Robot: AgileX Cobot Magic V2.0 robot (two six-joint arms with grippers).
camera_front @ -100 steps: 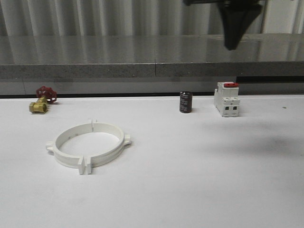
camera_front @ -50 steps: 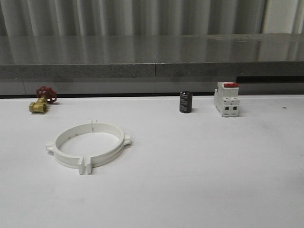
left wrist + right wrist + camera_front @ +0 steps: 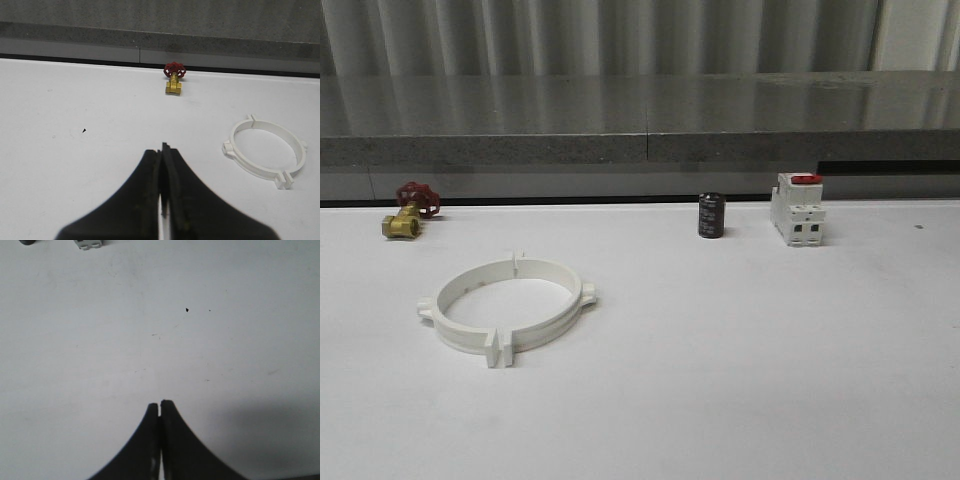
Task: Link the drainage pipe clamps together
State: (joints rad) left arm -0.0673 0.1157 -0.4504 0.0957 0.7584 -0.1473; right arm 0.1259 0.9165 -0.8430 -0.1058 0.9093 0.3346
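The two white drainage pipe clamps lie joined as one wide ring on the left part of the white table, end tabs meeting at the front and back. In the left wrist view the same ring rests well away from my left gripper, which is shut with nothing between its black fingers. My right gripper is also shut and empty, hovering over bare white table.
A brass valve with a red handle sits at the back left. A small dark cylinder and a white breaker with a red switch stand at the back right. A grey ledge runs behind the table.
A dark arm part that hung at the top right of the front view earlier has left the view. The clamp ring and other objects have not moved.
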